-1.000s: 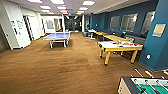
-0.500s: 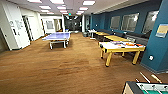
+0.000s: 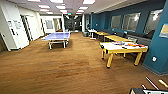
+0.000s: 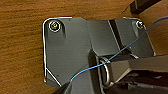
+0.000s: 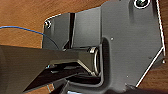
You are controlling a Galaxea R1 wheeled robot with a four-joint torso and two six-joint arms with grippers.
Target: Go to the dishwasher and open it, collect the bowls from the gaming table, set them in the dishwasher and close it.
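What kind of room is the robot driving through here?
Likely an office games lounge: a blue table-tennis table on wood-look flooring, a white-topped, yellow-rimmed gaming table with colourful items, and plain yellow-wood tables along a blue wall.

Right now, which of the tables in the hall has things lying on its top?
The white-topped table with yellow legs, nearest on the right, carries orange items. The blue ping-pong table is bare but for its net.

Broad wooden floor point(image 3: 62, 72) lies open ahead; gaming table point(image 3: 117, 48) stands right, table-tennis table point(image 3: 57, 37) farther left.
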